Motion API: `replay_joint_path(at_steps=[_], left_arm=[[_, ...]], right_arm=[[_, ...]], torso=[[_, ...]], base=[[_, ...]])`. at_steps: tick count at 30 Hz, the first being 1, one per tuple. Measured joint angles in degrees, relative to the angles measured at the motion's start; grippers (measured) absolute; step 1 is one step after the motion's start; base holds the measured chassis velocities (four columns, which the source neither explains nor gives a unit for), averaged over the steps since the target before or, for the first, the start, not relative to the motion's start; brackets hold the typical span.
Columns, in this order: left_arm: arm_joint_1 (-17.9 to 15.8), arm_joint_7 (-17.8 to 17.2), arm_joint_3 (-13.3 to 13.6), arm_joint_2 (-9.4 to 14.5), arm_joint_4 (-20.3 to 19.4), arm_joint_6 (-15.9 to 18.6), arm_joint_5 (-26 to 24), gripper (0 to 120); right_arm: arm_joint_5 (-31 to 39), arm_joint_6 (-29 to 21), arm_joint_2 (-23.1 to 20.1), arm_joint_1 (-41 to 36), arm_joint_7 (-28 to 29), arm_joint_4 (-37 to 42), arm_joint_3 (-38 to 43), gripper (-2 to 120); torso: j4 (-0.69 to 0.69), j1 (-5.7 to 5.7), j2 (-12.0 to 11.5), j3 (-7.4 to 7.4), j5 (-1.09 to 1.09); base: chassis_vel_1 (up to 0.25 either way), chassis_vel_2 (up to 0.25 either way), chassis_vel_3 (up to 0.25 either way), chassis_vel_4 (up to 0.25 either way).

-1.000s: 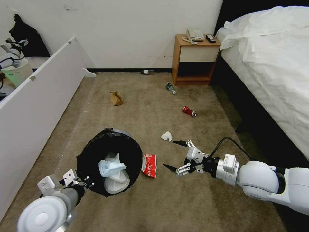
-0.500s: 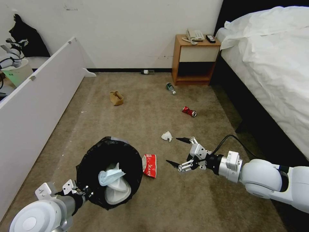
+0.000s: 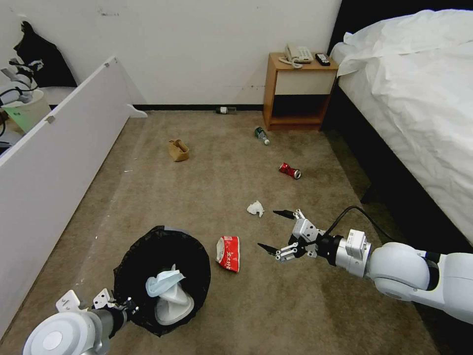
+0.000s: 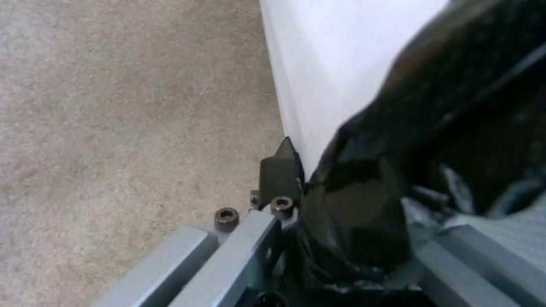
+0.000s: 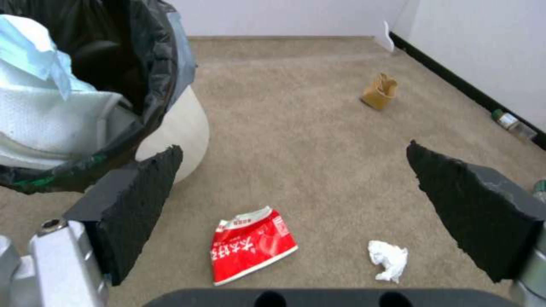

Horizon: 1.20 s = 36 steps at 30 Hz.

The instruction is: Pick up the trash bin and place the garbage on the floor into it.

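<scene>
- Head view: the left gripper (image 3: pixel 116 306) is down at the near left, pinched on the rim of the trash bin (image 3: pixel 162 276) through the black liner. A white slipper (image 3: pixel 173 304) and a blue face mask (image 3: pixel 163 282) sit inside the bin. The red packet (image 3: pixel 228 253) lies on the carpet (image 3: pixel 207 172) just beside the bin. The right gripper (image 3: pixel 277 231) hangs a bit to the right of the packet with its jaws spread wide and nothing between them. The white tissue (image 3: pixel 255 208) is near its far fingertip. Further off there's a red can (image 3: pixel 289 170), a bottle (image 3: pixel 261 135) near the nightstand (image 3: pixel 298 93), another bottle (image 3: pixel 224 110) by the wall, and a brown paper bag (image 3: pixel 178 150).
- Left wrist view: one fingertip (image 4: pixel 280 172) is pressed against the white bin wall (image 4: pixel 341 64), with bunched-up black liner (image 4: pixel 398 179) on the other side.
- Right wrist view: both black pads (image 5: pixel 142 192) stand well apart, with the packet (image 5: pixel 250 249) and tissue (image 5: pixel 388 259) on the floor between them. The bin (image 5: pixel 176 132) is off to one side, and the paper bag (image 5: pixel 380 91) is further away.
</scene>
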Motion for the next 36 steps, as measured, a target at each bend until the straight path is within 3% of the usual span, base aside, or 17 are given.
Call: replay_joint_path(at_steps=[10,20,36], left_arm=[[3.5,0.0,-2.2,-0.6,-1.1,0.0,-0.8,0],[6.9,0.0,-1.7,-2.4,-4.1,0.0,-0.8,0],[6.0,0.6,0.2,-3.7,-3.0,0.0,1.8,0]], right_arm=[[-0.2,0.0,0.6,0.0,-0.1,-0.1,-0.1,100],[-0.1,0.0,0.3,0.0,-0.1,-0.5,0.4,100],[-0.1,-0.1,-0.1,0.0,-0.1,-0.8,0.3,100]], torso=[[0.00,0.00,0.0,0.00,0.00],[0.00,0.00,0.0,0.00,0.01],[0.00,0.00,0.0,0.00,0.01]], base=[[0.000,0.000,0.000,0.000],[0.000,0.000,0.000,0.000],[0.000,0.000,0.000,0.000]])
